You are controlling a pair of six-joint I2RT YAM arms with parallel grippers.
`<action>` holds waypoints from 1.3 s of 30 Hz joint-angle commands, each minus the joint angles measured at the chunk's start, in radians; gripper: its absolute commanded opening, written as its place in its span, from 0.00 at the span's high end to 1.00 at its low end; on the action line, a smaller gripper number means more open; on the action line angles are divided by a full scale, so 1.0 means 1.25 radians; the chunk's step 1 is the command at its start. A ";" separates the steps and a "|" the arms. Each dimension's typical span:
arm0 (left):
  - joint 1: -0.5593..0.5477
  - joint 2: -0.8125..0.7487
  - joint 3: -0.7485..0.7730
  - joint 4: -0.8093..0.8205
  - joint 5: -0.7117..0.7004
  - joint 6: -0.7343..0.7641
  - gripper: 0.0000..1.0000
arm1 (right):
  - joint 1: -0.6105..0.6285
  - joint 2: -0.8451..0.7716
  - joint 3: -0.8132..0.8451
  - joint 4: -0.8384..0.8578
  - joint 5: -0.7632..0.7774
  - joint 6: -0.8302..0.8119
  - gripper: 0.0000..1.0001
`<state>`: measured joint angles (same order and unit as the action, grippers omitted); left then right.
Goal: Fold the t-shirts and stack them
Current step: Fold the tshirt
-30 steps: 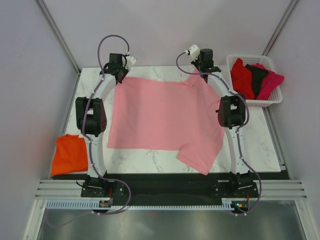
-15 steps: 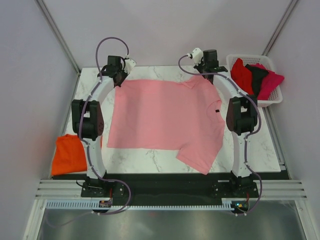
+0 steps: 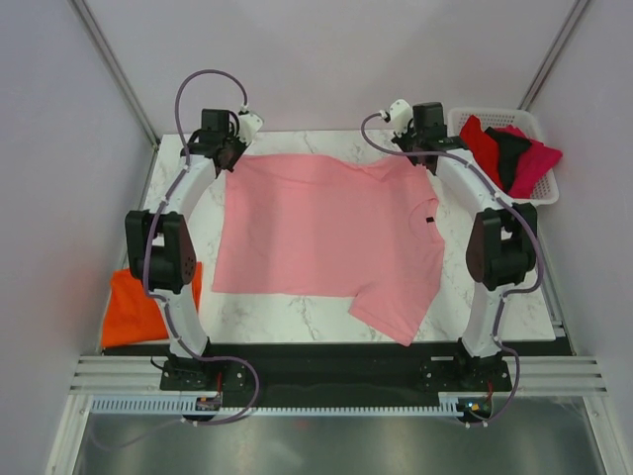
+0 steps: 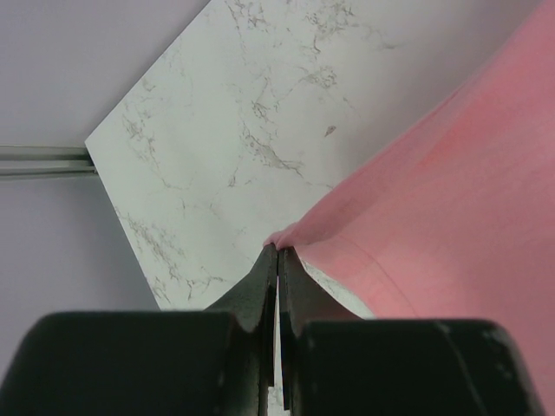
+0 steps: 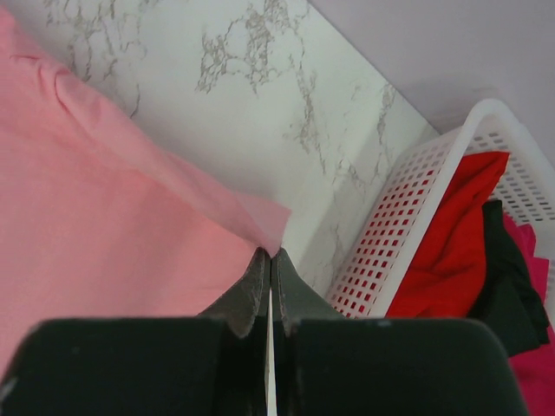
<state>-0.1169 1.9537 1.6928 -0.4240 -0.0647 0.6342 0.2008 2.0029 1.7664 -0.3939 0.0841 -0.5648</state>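
Observation:
A light pink t-shirt (image 3: 321, 233) lies spread on the marble table (image 3: 514, 287), one sleeve toward the near edge. My left gripper (image 3: 224, 158) is shut on its far left corner, which shows in the left wrist view (image 4: 277, 247). My right gripper (image 3: 425, 158) is shut on its far right corner, seen pinched in the right wrist view (image 5: 270, 251). The cloth (image 5: 104, 217) is stretched between them. A bright orange t-shirt (image 3: 138, 305) lies folded at the table's near left edge. Red (image 3: 479, 150), black (image 3: 510, 153) and magenta (image 3: 534, 163) shirts lie in a basket.
A white perforated basket (image 3: 529, 203) stands at the far right corner, close to my right gripper; it also shows in the right wrist view (image 5: 390, 251). Grey walls stand behind the table's far edge. The left table corner shows in the left wrist view (image 4: 91, 143).
Both grippers have moved up and apart with the pink shirt's far corners. The far edge of the shirt is now pulled wider and flatter.

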 commanded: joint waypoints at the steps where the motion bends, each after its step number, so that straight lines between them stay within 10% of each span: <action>1: 0.008 -0.066 -0.029 0.014 0.023 0.024 0.98 | 0.004 -0.093 -0.051 -0.021 -0.015 0.032 1.00; 39: 0.047 -0.217 -0.350 0.020 0.055 0.132 0.98 | 0.016 -0.509 -0.445 -0.231 -0.210 0.161 1.00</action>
<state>-0.0788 1.7618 1.3151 -0.4088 0.0025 0.7536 0.2123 1.4307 1.2377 -0.6258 -0.0978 -0.3988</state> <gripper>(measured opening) 0.029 0.010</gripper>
